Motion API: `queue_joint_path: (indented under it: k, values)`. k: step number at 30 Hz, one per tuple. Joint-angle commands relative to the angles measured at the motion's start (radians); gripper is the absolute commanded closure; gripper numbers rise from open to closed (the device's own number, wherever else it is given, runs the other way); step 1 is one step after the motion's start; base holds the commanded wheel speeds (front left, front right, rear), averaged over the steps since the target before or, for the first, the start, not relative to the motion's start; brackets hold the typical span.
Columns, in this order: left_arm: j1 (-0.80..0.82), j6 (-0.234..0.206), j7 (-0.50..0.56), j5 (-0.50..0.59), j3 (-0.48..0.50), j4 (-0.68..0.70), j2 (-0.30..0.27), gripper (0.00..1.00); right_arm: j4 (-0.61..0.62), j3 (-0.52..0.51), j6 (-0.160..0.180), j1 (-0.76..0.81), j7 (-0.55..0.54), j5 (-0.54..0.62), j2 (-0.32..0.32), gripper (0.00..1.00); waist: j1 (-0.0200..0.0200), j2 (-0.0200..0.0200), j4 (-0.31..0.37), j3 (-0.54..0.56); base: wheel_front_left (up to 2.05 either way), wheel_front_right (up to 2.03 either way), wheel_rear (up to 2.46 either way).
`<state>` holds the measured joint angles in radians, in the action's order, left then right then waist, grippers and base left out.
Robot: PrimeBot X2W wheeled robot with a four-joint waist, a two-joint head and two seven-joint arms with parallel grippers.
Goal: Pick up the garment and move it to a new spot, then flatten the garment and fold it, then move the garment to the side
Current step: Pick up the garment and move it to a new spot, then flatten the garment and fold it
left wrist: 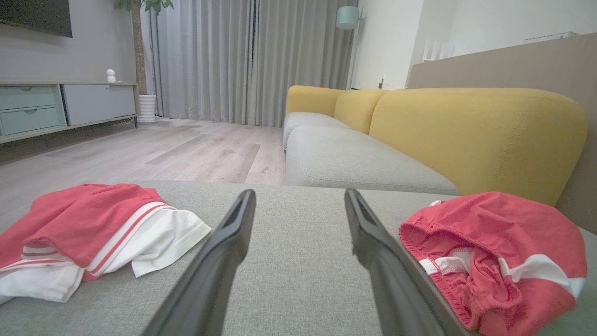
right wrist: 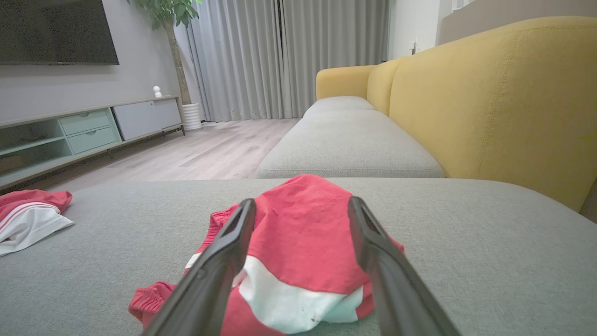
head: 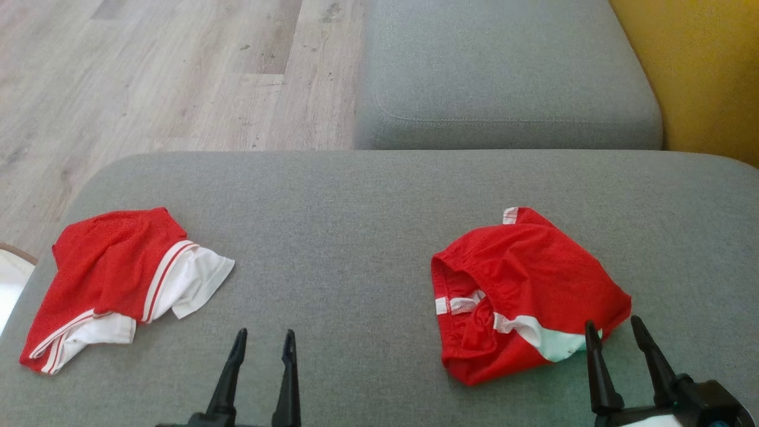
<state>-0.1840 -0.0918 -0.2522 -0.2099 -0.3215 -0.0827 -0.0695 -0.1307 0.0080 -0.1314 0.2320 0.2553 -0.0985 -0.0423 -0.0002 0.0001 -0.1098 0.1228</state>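
Though spread apart, the right gripper holds nothing beside the garment.

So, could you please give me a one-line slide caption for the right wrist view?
Open right gripper facing a crumpled red-and-white garment on a grey sofa cushion.

Two red garments, left garment, right garment, two claws, left claw, right claw

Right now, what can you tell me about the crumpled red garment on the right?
The red garment looks like thin shorts, bunched on the grey cushion. Its gathered elastic waistband gapes leftward, with white trim and a white panel nearest the robot. The open right pincer points at that near edge; contact unclear.
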Motion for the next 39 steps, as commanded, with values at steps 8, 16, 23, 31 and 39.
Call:
queue_joint_path:
  k: [8, 16, 23, 31, 39]
  values:
    - [0.044, 0.023, -0.009, 0.058, 0.043, 0.04, 0.016, 0.0, 0.026, 0.023, 0.001, -0.036, 0.006, -0.011, -0.008, 0.0, 0.0002, -0.0001, 0.002, 0.001, 0.0, 0.0, 0.0]
    - [0.046, 0.016, -0.009, 0.078, 0.058, 0.034, 0.018, 0.0, 0.025, 0.028, 0.001, -0.039, 0.006, -0.004, -0.008, 0.0, 0.0002, -0.0001, 0.008, 0.0, 0.0, 0.0, 0.0]
    - [0.049, 0.012, -0.009, 0.082, 0.051, 0.029, 0.019, 0.0, 0.025, 0.032, 0.001, -0.044, 0.006, 0.0, -0.008, 0.0, 0.0002, -0.0001, 0.019, -0.006, 0.0, 0.0, 0.0]
    - [0.061, 0.009, -0.009, 0.06, 0.031, 0.013, 0.019, 0.0, 0.027, 0.039, 0.001, -0.05, 0.006, 0.011, -0.008, 0.0, 0.0002, -0.0001, 0.05, -0.021, 0.0, 0.0, 0.0]
    - [0.179, 0.042, -0.01, -0.062, -0.113, -0.107, 0.019, 0.0, 0.045, 0.047, 0.001, -0.072, 0.006, 0.044, -0.009, 0.0, 0.0002, -0.0001, 0.142, -0.077, 0.0, 0.0, 0.0]
